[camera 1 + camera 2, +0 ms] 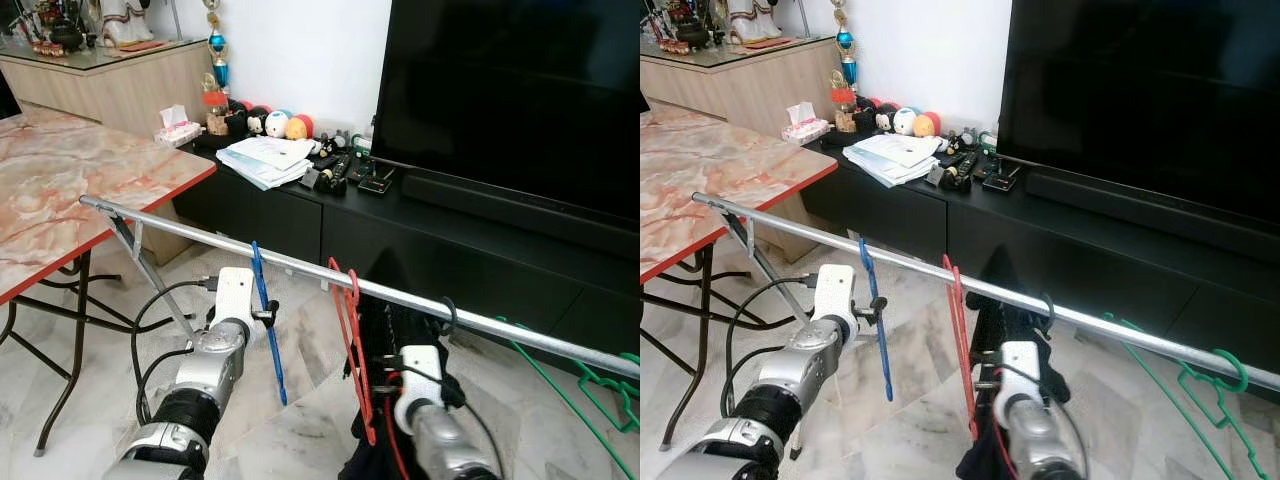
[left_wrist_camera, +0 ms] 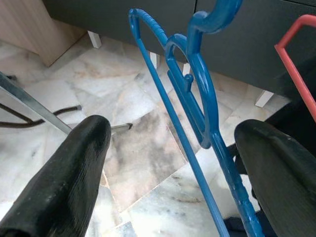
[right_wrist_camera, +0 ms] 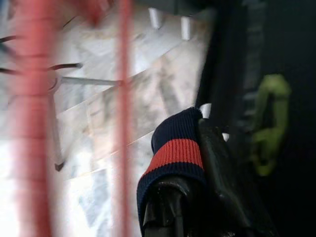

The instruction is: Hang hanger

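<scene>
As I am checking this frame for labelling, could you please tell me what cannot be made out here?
- Right gripper: both eye views, its fingers are lost against the dark garment; open or shut is unclear.
- Red hanger: right wrist view, blurred.
- Green hangers: cut by the frame's right edge.
- Small items on the TV console: too small to identify.

blue hanger (image 2: pixel 197 108) between the left gripper (image 2: pixel 182 163)'s two spread black fingers (image 2: pixel 74 177), close to one of them; red hanger (image 2: pixel 296 74) at edge; marble floor (image 2: pixel 138 158) beneath.
</scene>
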Robot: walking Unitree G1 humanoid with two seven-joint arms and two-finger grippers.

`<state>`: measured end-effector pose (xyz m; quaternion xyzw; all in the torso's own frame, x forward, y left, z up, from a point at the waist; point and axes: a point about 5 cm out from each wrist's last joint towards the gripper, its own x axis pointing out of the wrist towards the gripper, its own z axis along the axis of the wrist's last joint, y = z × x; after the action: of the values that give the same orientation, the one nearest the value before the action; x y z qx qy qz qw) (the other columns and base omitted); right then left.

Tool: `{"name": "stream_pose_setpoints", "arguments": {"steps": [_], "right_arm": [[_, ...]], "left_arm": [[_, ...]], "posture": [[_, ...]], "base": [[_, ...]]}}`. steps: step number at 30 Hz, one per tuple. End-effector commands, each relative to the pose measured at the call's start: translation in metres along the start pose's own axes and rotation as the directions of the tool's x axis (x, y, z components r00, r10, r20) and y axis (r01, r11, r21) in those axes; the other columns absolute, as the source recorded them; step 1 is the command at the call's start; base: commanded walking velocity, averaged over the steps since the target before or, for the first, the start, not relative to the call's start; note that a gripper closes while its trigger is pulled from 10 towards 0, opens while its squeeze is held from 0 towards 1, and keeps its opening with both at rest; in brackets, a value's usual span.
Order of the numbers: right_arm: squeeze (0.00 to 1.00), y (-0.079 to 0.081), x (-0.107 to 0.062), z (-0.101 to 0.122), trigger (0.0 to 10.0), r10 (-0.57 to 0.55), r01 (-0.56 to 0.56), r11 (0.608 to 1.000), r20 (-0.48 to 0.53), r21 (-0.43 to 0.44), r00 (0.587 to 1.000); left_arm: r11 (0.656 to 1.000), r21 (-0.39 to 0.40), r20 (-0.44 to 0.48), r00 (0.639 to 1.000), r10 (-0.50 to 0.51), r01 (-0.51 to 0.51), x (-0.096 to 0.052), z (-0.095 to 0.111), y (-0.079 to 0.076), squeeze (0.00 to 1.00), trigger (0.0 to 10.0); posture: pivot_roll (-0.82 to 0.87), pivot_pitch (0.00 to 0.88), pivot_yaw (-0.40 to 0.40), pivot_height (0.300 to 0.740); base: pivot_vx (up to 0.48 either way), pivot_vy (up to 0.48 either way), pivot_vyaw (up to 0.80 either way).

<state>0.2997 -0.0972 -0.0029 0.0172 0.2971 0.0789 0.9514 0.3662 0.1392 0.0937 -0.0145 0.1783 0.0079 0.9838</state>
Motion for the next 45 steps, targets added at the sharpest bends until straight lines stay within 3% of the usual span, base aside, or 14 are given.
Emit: {"name": "stream_pose_setpoints", "arguments": {"steps": [1,3,8,9,12,22,34,35,45], "right_arm": [[0.0,0.015,0.003,0.009,10.0,0.015,-0.015,1.0,0.006,-0.02,1.0],[0.0,0.029,0.004,0.014,10.0,0.027,-0.026,0.999,0.009,-0.024,1.0],[0.0,0.041,0.004,0.02,10.0,0.036,-0.036,0.999,0.013,-0.029,0.999],[0.0,0.02,0.004,0.014,10.0,0.018,-0.018,1.0,0.019,-0.026,1.0],[0.0,0.006,0.002,0.011,10.0,0.01,-0.009,1.0,0.027,-0.021,1.0],[0.0,0.002,0.001,0.006,10.0,-0.018,0.018,1.0,0.008,-0.024,1.0],[0.0,0.001,0.001,0.003,10.0,-0.02,0.02,1.0,0.008,-0.024,1.0],[0.0,0.001,0.001,0.003,10.0,-0.02,0.02,0.999,0.007,-0.025,1.0],[0.0,-0.001,0.0,0.002,10.0,-0.022,0.022,0.999,0.005,-0.026,1.0]], "left_arm": [[1.0,-0.013,0.001,1.0,-0.01,0.01,0.002,0.002,-0.003,0.0,10.0],[1.0,-0.02,0.0,1.0,-0.021,0.021,0.004,0.004,-0.006,0.0,10.0],[0.999,-0.033,-0.008,1.0,-0.003,0.003,0.005,0.003,-0.007,0.0,10.0],[0.999,-0.036,-0.01,1.0,0.019,-0.019,0.006,0.003,-0.005,0.0,10.0],[0.998,-0.035,-0.014,0.999,0.044,-0.044,0.006,0.002,-0.003,0.0,10.0],[0.999,-0.029,-0.036,0.999,-0.015,0.014,0.006,-0.006,-0.009,0.0,10.0],[0.996,-0.045,-0.013,0.997,0.07,-0.071,0.008,-0.002,-0.002,0.0,9.8],[0.996,-0.05,-0.008,0.997,0.076,-0.076,0.008,-0.001,-0.001,0.0,0.0],[0.996,-0.062,0.001,0.998,0.058,-0.058,0.009,0.001,-0.002,0.0,0.0]], "posture": [[-0.07,0.01,0.019,0.74],[-0.07,0.013,0.02,0.74],[-0.09,0.019,0.02,0.74],[-0.09,0.023,0.02,0.74],[-0.1,0.032,0.022,0.74],[-0.11,0.052,0.019,0.74],[-0.13,0.068,0.018,0.74],[-0.13,0.07,0.017,0.74],[-0.13,0.071,0.012,0.74]], "base": [[0.0,0.0,0.0],[0.0,0.0,0.0],[0.0,0.0,0.0],[0.0,0.0,0.0],[0.0,0.0,0.0],[0.0,0.0,0.0],[0.0,0.0,0.0],[0.0,0.0,0.0],[0.0,0.0,0.0]]}}
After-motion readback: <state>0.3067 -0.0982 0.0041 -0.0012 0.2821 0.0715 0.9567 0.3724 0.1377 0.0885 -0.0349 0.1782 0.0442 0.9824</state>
